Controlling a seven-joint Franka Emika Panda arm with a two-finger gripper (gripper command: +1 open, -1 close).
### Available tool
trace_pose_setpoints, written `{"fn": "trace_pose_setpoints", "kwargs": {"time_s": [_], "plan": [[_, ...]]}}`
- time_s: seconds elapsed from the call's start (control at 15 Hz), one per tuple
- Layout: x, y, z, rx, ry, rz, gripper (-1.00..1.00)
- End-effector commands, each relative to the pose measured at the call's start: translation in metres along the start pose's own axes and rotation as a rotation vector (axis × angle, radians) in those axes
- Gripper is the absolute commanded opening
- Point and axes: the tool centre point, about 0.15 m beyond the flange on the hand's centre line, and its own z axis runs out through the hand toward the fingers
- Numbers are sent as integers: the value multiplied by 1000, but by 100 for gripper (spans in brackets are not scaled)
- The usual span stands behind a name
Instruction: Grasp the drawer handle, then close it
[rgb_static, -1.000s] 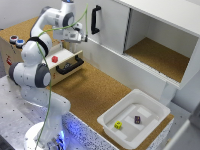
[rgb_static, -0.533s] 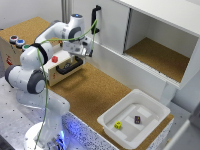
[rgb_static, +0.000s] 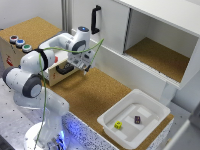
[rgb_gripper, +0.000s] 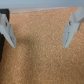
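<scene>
The drawer (rgb_static: 54, 75) is a small light plywood one standing out from the wooden box at the exterior view's left. Its front panel carries the short black drawer handle (rgb_static: 64, 69); the arm partly hides it. My gripper (rgb_static: 85, 69) hangs just to the exterior view's right of the handle, low over the cork surface and apart from it. In the wrist view the gripper (rgb_gripper: 39, 45) is open, both fingers (rgb_gripper: 71, 31) spread wide with only cork between them. A dark edge (rgb_gripper: 1, 52) shows at one side; I cannot tell what it is.
The wooden box (rgb_static: 30, 30) has coloured buttons (rgb_static: 20, 43) on top. A white cabinet (rgb_static: 150, 40) with a cork floor stands behind, its door bearing a tall black handle (rgb_static: 95, 20). A white bin (rgb_static: 150, 125) holds a yellow cube (rgb_static: 118, 125) and a dark cube (rgb_static: 137, 119).
The gripper has come down from above the drawer and shifted toward the exterior view's right, ending low beside the handle. It has stayed open.
</scene>
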Motion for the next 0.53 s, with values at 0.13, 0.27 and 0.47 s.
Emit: {"fn": "trace_pose_setpoints", "kwargs": {"time_s": [0.13,0.27,0.47], "plan": [[26,-12,23,7,22,17,-100],[32,-16,26,-2,17,-18,-100],[36,-24,35,0,26,-41,-100]]}}
